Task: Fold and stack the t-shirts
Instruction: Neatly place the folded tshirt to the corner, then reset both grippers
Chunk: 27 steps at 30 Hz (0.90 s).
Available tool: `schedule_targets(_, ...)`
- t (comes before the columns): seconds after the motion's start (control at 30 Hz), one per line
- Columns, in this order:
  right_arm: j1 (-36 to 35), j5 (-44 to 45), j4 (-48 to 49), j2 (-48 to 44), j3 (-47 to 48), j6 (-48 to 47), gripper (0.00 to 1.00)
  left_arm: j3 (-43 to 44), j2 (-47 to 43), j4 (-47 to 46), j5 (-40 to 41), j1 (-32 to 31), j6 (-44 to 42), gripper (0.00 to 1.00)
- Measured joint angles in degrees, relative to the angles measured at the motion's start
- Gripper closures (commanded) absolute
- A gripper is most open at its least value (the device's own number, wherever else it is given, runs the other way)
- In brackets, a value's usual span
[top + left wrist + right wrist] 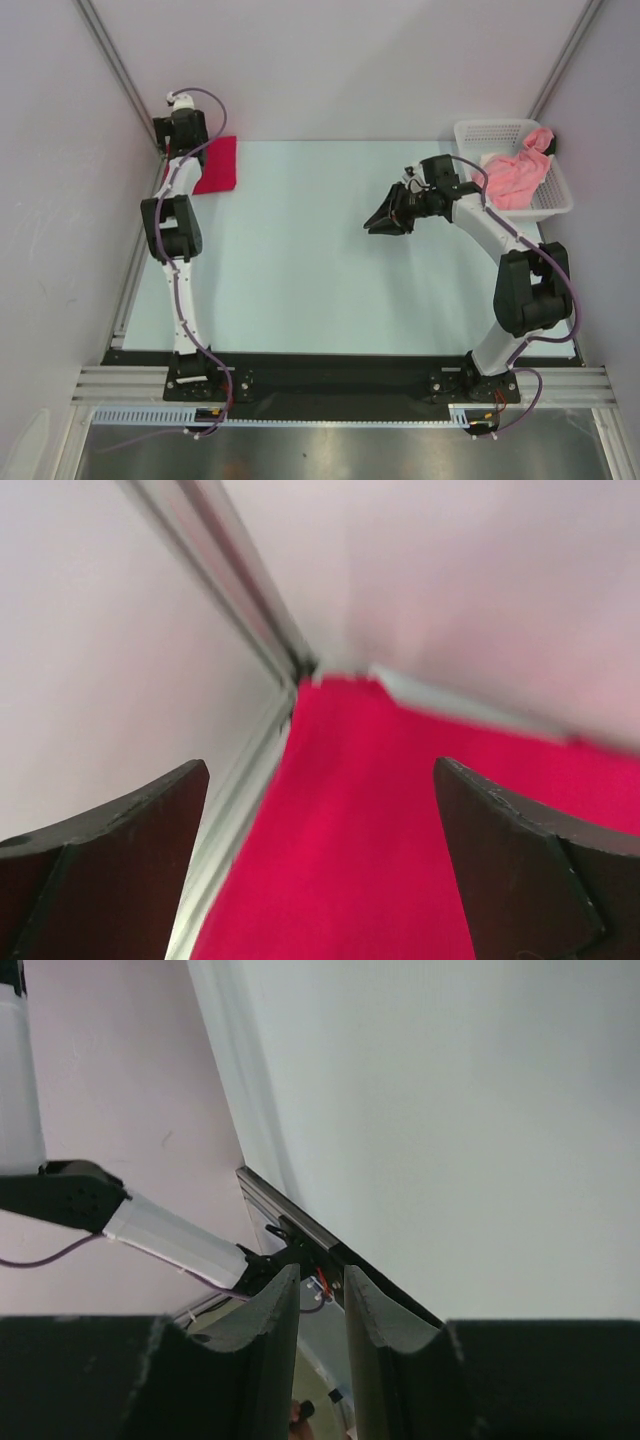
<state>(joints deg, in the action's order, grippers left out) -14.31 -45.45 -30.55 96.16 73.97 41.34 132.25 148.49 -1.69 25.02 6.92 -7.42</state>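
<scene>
The right gripper (378, 224) is hovering over the middle-right part of the pale table (300, 260), pointing leftward. Its jaws are standing only slightly apart and are gripping nothing. Farther back, the left arm is reaching into the far left corner. There the left gripper (320, 780) is hanging just above the crimson t-shirt (218, 165) with its jaws spread wide and released, and no cloth is sitting between them. That shirt is lying folded into a flat rectangle on the table, against the left rail and the back wall, partly hidden under the arm. At the far right corner, the salmon pink t-shirt (520, 175) is lying crumpled inside the white mesh basket (488, 129), with one end draping up over its far rim.
</scene>
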Motion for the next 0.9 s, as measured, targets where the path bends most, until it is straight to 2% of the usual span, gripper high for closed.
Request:
schedule_targets(0.2, 0.04, 1.18, 1.49, -4.42, -2.29, 0.59, 0.69, -25.81, -21.11, 3.74, -0.44, -4.61, 3.63, 0.0)
schedule_targets(0.3, 1.22, 1.68, 5.05, -12.83, -9.35, 2.64, 0.69, -39.78, -36.63, 6.08, -4.13, -11.56, 8.48, 0.0)
schedule_targets(0.37, 2.54, 2.01, 8.15, -18.62, -15.08, 4.46, 0.69, -48.94, -47.43, 6.75, -8.41, -17.57, 13.29, 0.0)
schedule_targets(0.47, 5.25, 2.75, 11.78, -26.56, -24.9, 7.58, 0.67, -62.82, -63.1, 5.9, -19.02, -25.77, 22.32, 0.0)
schedule_targets(0.6, 9.84, 3.15, 13.11, -35.39, -35.69, 11.19, 0.65, -77.75, -76.08, 3.98, -34.29, -30.1, 32.09, 0.0)
schedule_targets(0.73, 12.07, 3.58, 13.86, -41.77, -42.27, 13.14, 0.62, -96.48, -83.97, -6.67, -47.01, -33.24, 45.94, 0.0)
schedule_targets(0.9, 12.35, 2.86, 19.15, -45.22, -49.79, 16.15, 0.59, -124.48, -97.61, -27.58, -52.65, -34.88, 68.22, 0.0)
